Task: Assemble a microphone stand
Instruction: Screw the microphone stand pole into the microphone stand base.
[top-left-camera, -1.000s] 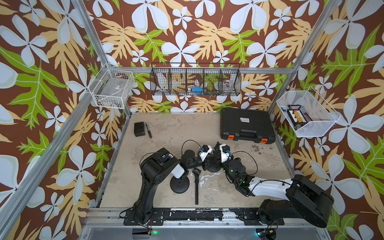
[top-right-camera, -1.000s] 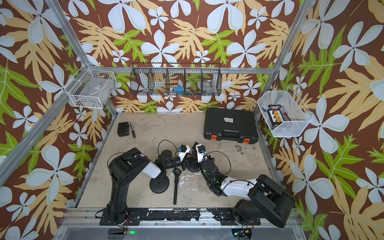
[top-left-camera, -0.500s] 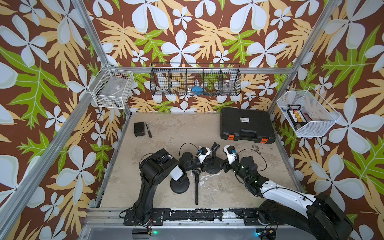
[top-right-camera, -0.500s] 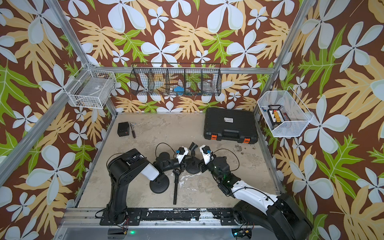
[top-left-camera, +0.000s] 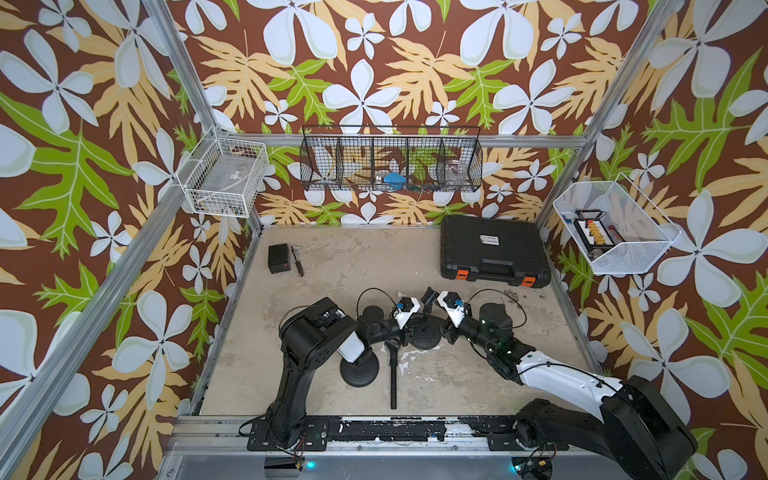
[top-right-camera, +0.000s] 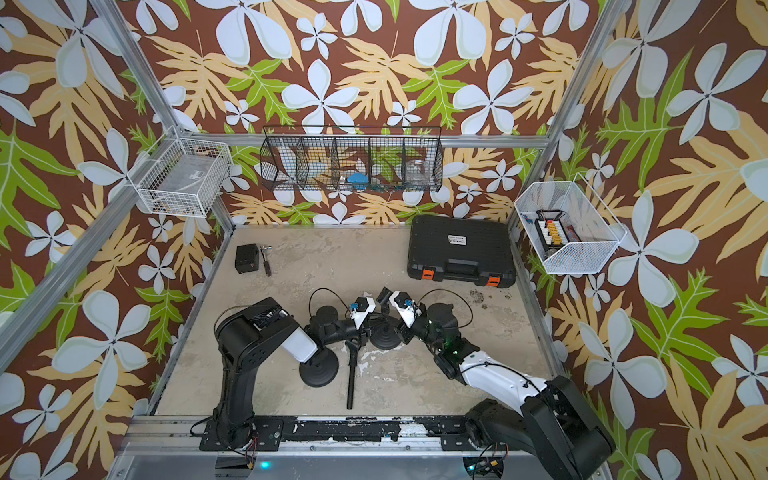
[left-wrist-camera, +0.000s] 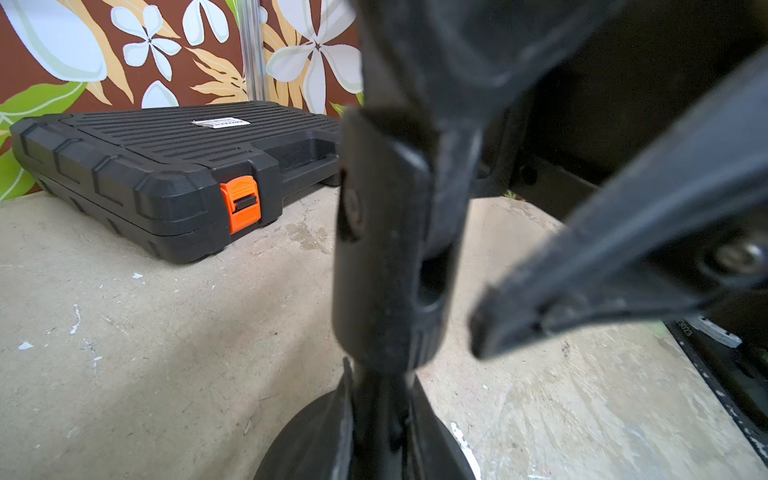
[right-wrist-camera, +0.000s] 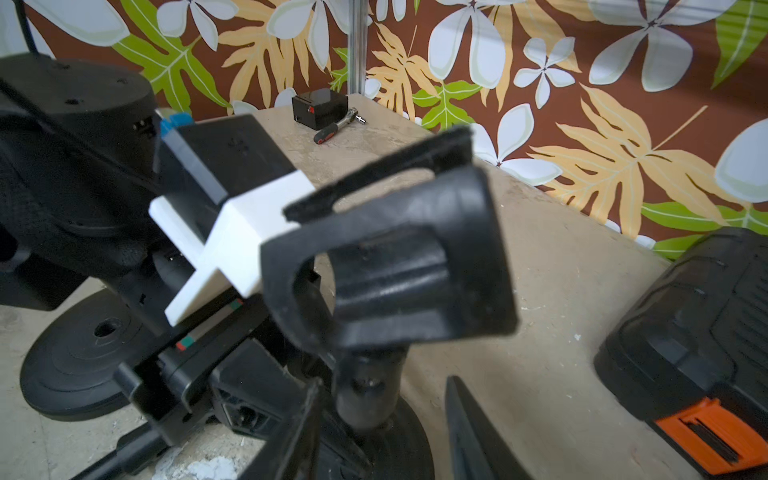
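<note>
Black clip (right-wrist-camera: 399, 266) upright on its base (top-left-camera: 424, 338): left gripper (top-left-camera: 411, 330) clamped, right gripper (right-wrist-camera: 380, 399) loose.

A white basket (top-left-camera: 216, 203) on the left wall holds something pale and flat that I cannot make out. On the table (top-left-camera: 332, 291) sit a box (top-left-camera: 278, 258) with a driver (top-left-camera: 298, 266) just beside it, then a spare base (top-left-camera: 365, 378) with an empty hole. The pole (top-left-camera: 392, 382) lies flat, long axis front to back. The left gripper is clenched low on the vertical stem (left-wrist-camera: 386, 249), just above the base, it seems. From the opposite side the right gripper straddles that stem under the clip, fingers (right-wrist-camera: 469, 428) apart, grasping nothing. It likely closes and twists about the upright axis. The rack (top-left-camera: 390, 129) behind carries a blue piece (top-left-camera: 394, 178) in its middle compartment and a jar (top-left-camera: 457, 168) in the rightmost. The case (top-left-camera: 494, 245) is shut. The right basket (top-left-camera: 623, 262) holds a tray (top-left-camera: 594, 228) of orange pieces.
</note>
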